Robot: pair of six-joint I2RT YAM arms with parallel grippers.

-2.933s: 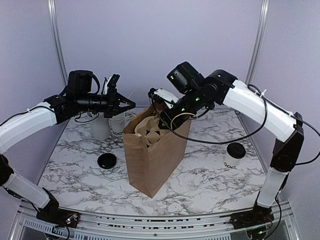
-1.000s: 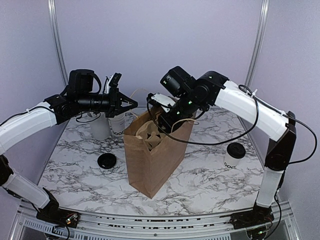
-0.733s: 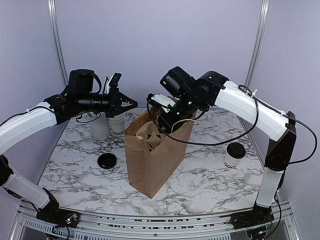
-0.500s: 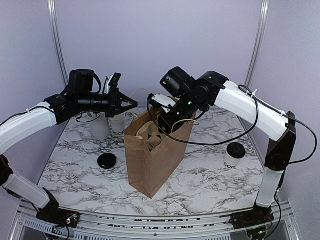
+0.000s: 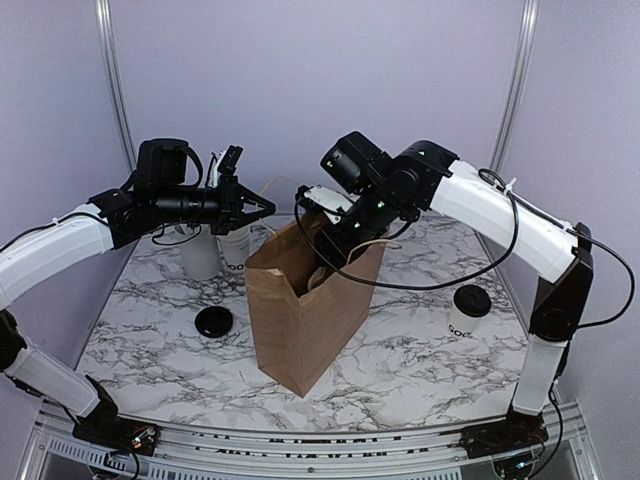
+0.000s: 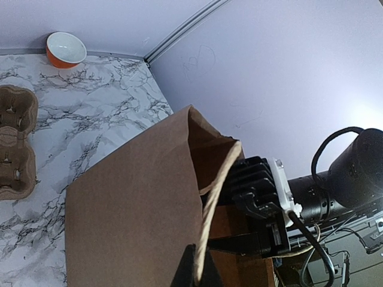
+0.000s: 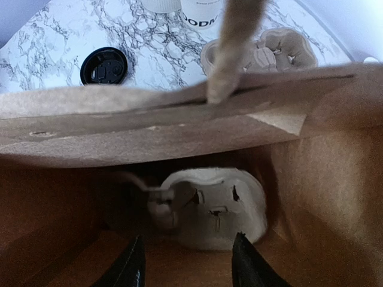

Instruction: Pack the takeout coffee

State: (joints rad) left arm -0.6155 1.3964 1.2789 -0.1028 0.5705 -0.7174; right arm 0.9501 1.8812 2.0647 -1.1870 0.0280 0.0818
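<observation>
The paper bag [image 5: 305, 320] was plain kraft brown on a white tabletop [image 5: 420, 360] veined with grey marble. Left of the bag lay a black lid [image 5: 213, 321]; right of it, a white cup [image 5: 467, 313] with dark lettering and black lid. Far behind sat an orange bowl [image 6: 66, 49], white inside.

Brown paper bag [image 6: 134, 221] fills the frame, orange bowl [image 6: 66, 49] far behind

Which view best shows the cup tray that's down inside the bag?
The right wrist view: it looks straight into the bag at the tray lying in the bottom. The top view shows only a pale sliver of it past the rim. The left wrist view shows just the bag's outside.
</observation>
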